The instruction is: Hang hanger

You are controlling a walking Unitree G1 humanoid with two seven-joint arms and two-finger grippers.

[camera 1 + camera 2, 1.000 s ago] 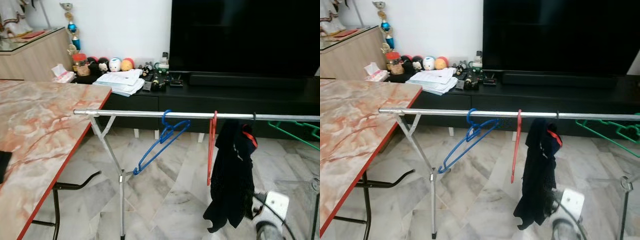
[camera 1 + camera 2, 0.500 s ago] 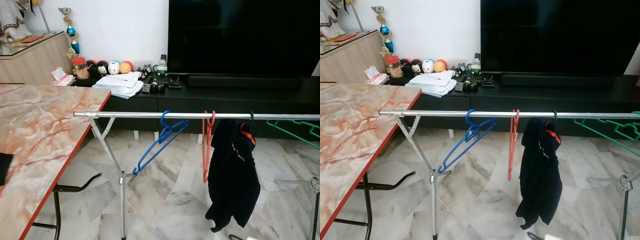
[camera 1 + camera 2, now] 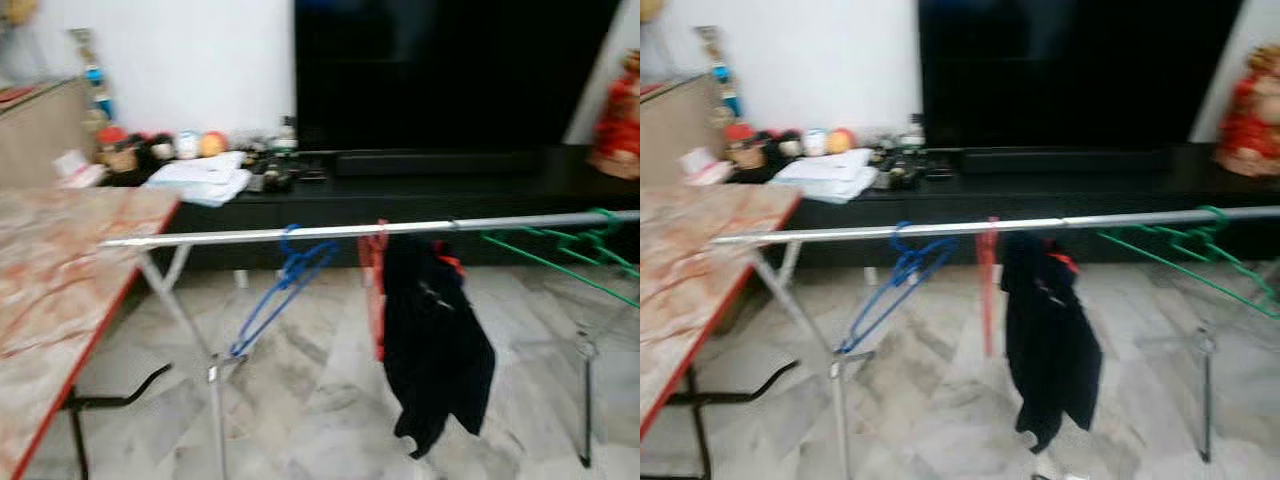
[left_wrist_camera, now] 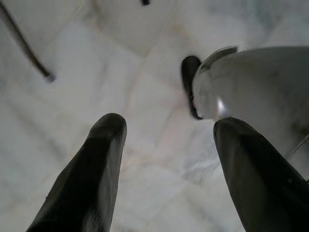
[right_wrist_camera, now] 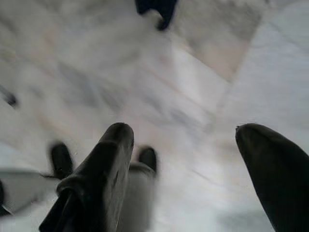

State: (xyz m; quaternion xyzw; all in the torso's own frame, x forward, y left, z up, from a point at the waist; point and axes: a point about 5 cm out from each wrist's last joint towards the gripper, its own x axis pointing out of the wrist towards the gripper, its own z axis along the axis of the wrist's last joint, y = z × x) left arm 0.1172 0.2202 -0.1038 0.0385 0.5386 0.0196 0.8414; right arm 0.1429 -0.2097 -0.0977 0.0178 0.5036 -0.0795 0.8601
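While both arms move over pale marble floor tiles (image 4: 72, 63), the left gripper (image 4: 166, 169) and right gripper (image 5: 193, 174) each hold their black fingers spread apart, grasping nothing. At twelve o'clock, a silver metal clothes rail (image 3: 200, 238) carries a blue plastic hanger (image 3: 275, 295), a red plastic hanger (image 3: 377, 290), a black garment (image 3: 435, 345) and, toward two o'clock, a green plastic hanger (image 3: 570, 265).
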